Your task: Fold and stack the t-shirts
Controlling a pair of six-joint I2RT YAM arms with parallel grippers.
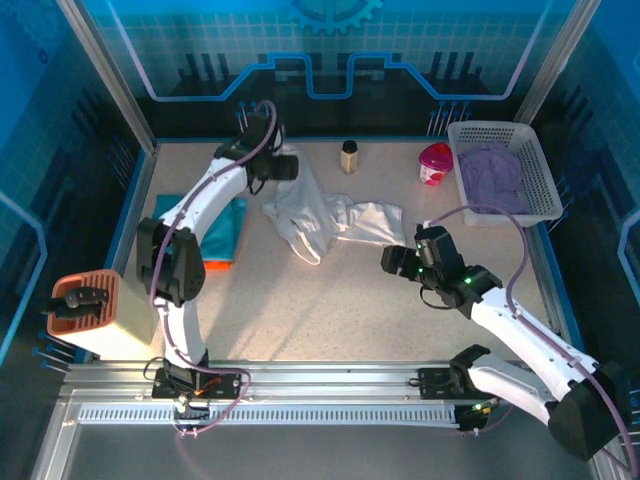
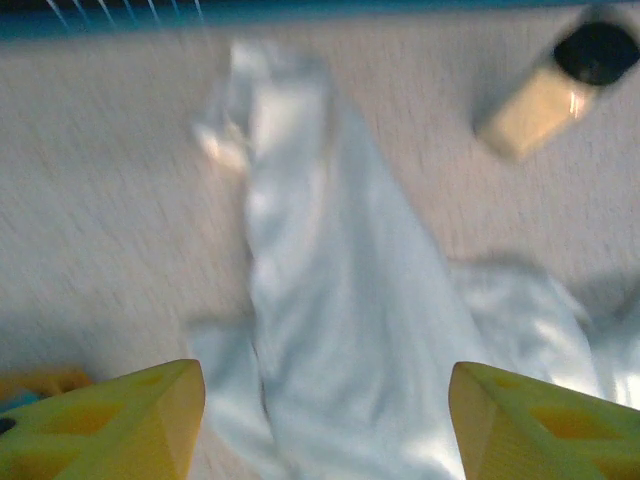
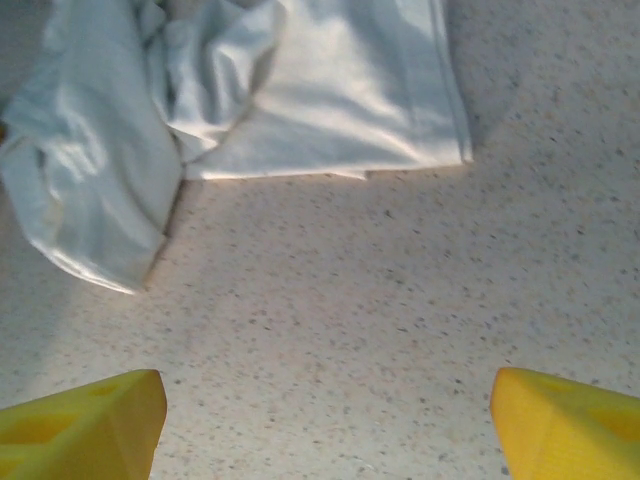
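Note:
The white t-shirt lies crumpled mid-table, one part bunched up toward the far side. My left gripper hovers over that bunched far part, open; its yellow fingers stand wide apart above the cloth with nothing pinched. My right gripper is open over bare tabletop just near of the shirt's right hem, its fingertips clear of the cloth. The teal t-shirt lies folded at the left, on top of the orange t-shirt, of which an edge peeks out.
A small bottle with a dark cap and a pink cup stand at the back. A white mesh basket with purple cloth sits back right. An orange fixture on a beige box stands at the left edge.

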